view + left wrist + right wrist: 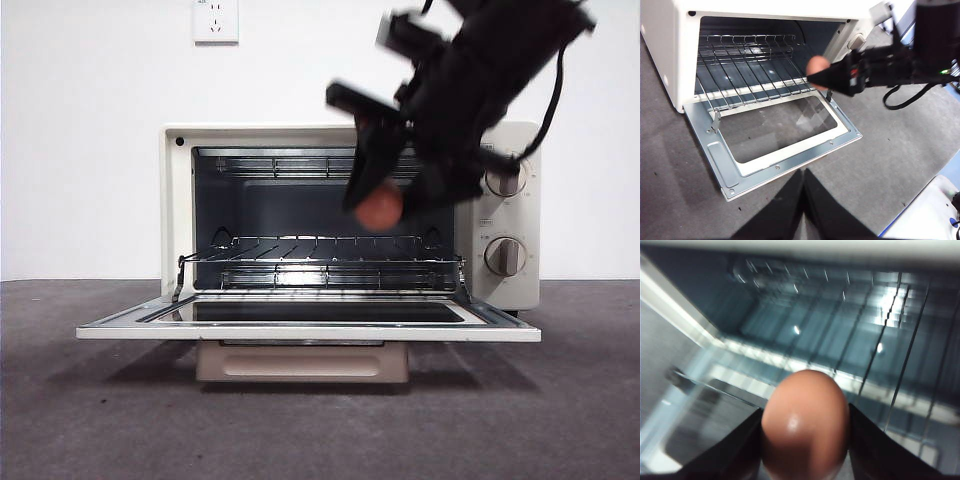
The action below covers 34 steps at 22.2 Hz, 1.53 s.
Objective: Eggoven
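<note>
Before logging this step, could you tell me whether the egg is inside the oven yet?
Not yet: the right gripper holds the egg above the open door.

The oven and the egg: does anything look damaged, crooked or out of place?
Nothing stands out. The oven has its door lying flat open, the rack sits level inside, and the right gripper holds the egg unbroken before the opening.
</note>
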Each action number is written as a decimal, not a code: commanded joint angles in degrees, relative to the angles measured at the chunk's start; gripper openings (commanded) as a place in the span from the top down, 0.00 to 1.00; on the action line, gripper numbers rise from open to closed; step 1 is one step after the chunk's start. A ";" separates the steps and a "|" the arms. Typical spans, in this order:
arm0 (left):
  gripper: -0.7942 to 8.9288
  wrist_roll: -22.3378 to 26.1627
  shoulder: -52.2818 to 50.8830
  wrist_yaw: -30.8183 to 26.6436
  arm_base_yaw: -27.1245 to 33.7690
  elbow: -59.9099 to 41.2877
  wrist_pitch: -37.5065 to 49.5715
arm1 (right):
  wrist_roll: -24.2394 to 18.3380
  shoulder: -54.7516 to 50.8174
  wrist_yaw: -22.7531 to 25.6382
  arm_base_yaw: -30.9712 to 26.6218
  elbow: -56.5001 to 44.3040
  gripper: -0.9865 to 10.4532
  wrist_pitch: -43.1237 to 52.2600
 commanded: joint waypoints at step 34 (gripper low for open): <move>0.91 -1.22 0.11 0.24 -0.07 0.24 2.29 | 1.38 7.08 -0.20 -1.70 0.98 0.65 10.23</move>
